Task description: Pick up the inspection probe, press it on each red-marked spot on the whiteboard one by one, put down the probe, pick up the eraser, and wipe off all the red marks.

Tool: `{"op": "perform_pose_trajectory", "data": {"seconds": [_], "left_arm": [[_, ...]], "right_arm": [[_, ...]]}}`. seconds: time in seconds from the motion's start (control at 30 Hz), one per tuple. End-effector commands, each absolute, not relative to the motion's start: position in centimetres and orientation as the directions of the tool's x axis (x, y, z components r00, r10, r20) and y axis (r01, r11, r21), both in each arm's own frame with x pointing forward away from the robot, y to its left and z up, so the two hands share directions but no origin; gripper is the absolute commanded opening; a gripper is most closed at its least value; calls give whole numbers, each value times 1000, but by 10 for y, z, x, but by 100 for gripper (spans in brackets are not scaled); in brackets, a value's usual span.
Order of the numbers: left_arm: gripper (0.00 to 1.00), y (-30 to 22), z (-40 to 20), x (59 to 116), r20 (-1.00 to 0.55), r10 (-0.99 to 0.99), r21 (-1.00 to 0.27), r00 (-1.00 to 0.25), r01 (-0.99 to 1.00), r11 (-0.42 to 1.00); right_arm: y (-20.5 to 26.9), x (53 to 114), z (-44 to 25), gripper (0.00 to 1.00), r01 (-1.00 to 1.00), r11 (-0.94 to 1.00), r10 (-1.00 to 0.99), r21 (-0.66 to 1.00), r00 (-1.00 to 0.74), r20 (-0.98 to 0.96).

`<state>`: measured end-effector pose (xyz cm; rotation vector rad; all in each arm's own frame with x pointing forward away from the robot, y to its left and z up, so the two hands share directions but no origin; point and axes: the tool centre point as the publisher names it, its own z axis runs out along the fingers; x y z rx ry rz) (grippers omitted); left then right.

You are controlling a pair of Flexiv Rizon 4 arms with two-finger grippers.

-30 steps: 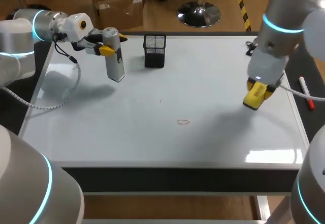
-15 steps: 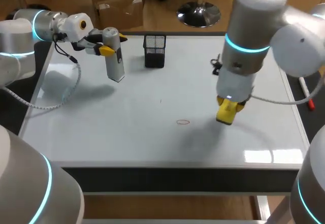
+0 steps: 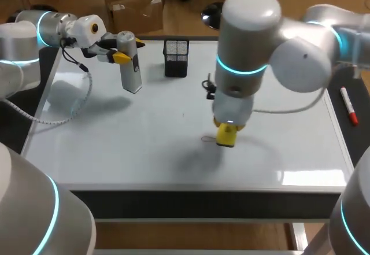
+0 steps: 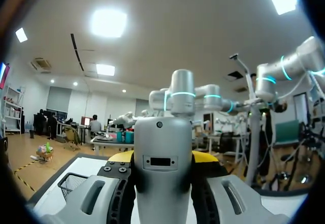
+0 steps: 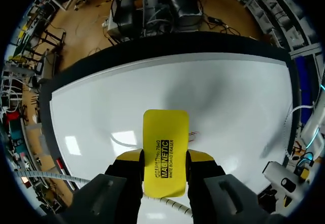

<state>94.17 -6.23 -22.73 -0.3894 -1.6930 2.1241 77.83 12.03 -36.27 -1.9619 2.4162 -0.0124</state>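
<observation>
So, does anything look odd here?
Nothing is spilled or broken. One oddity: the left gripper holds the grey probe aloft, not set down, while the right gripper has the yellow eraser by the red mark.

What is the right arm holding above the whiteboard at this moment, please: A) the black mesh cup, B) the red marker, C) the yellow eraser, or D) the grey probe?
C: the eraser is clamped between the right jaws, next to the red mark, while the probe is in the left jaws.
</observation>
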Motion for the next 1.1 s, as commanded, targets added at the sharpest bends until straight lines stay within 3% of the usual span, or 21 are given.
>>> {"op": "perform_pose_trajectory", "data": {"seconds": [0.03, 0.53, 1.1], "left_arm": [[0, -62, -226, 942, 29, 471, -973, -882, -132, -188], [0, -62, -226, 942, 29, 471, -973, -882, -132, -188], [0, -62, -226, 942, 29, 471, -973, -882, -132, -188]], "right_arm": [[156, 786, -376, 0, -984, 178, -983, -17, -178, 49], [204, 787, -397, 0, -998, 66, -997, -4, -66, 43], [198, 791, -412, 0, -998, 60, -998, 33, -61, -4]]}}
